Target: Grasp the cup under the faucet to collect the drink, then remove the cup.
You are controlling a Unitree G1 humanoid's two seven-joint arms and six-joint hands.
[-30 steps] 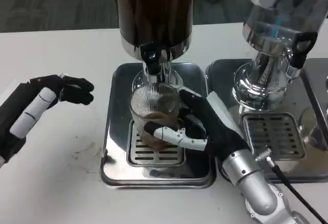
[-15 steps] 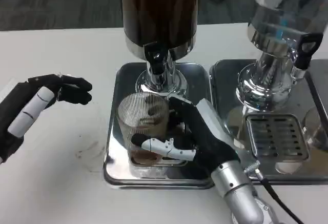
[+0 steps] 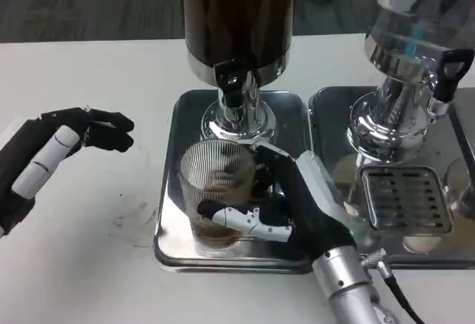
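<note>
At the lower centre of the frame, the right hand is wrapping its fingers around the ribbed glass cup, gripping it from the picture's right side. The cup is standing upright on the metal drip tray, holding a little brown drink, its long axis vertical. Just beyond it, toward the upper centre, the black faucet is hanging below the dark dispenser, so the cup is sitting slightly nearer than the spout. At mid-left, the left hand is waiting well apart, fingers loosely curled and holding nothing.
</note>
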